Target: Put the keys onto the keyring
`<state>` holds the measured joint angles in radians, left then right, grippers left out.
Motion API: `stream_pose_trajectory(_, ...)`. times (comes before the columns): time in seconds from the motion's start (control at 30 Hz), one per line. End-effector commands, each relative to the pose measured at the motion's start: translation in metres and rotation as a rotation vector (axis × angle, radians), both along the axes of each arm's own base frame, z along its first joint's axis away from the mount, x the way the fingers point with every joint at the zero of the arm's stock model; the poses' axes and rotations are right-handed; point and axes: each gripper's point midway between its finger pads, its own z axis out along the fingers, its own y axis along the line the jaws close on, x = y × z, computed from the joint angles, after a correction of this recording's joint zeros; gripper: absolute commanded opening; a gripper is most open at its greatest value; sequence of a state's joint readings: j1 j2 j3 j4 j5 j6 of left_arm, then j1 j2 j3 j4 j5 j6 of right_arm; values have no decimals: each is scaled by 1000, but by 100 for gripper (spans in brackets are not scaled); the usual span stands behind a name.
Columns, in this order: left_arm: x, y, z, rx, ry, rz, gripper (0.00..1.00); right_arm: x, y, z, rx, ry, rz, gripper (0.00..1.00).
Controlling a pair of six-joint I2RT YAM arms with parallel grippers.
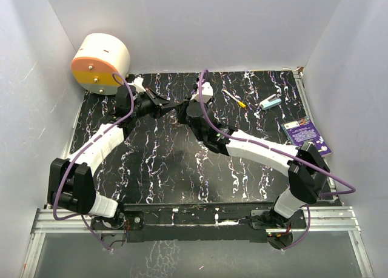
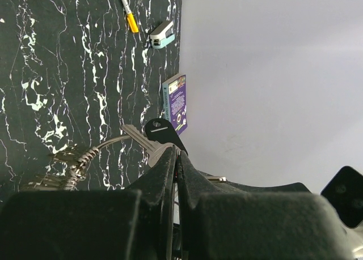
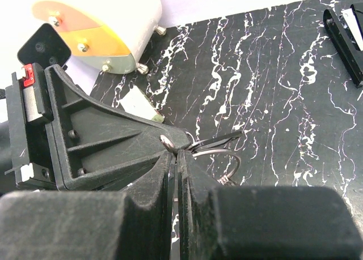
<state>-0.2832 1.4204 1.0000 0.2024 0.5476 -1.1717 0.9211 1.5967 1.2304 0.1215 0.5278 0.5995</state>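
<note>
Where the two arms meet above the far middle of the marbled black table (image 1: 182, 169), the top view shows only a dark knot of fingers. No metal can be made out there. The wrist views are closer, though each camera's own fingers cover the actual pinch.

The left gripper (image 2: 177, 153) is closed tight, and the keys (image 2: 148, 136) stick out just past its tips: one with a black head and a silver blade beside it. How many more lie behind is hidden. The right gripper (image 3: 177, 152) is also pinched narrow, and the thin wire keyring (image 3: 229, 161) curves out from between its tips. It is off the table, touching a dark key and a small coiled spring piece.

A round white drum with an orange face (image 1: 100, 63) sits at the far left corner – its inside cannot be seen. A yellow-handled tool (image 1: 234, 99), a teal item (image 1: 271, 102) and a purple booklet (image 1: 306, 134) lie well apart to the right. A black item (image 3: 343, 39) is cut off by the edge of the right wrist view.
</note>
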Motion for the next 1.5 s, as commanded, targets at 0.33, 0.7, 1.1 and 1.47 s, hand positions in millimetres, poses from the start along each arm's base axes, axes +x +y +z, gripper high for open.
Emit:
stream_pose_trajectory(0.33, -10, -1, 19, -2, -54, -23, 0, -1, -9, 48, 130, -82, -36, 8)
stream_pose_trajectory(0.7, -8, -1, 24, -10, -64, -22, 0, -4, -12, 43, 129, -71, -32, 8)
stream_pose_trajectory(1.1, 2, 6, 31, 48, -164, -1, 0, -7, -6, 39, 138, -49, -1, 8)
stream_pose_trajectory(1.47, 9, 11, 37, 115, -243, 6, 0, -10, -11, 30, 115, -21, -11, 8)
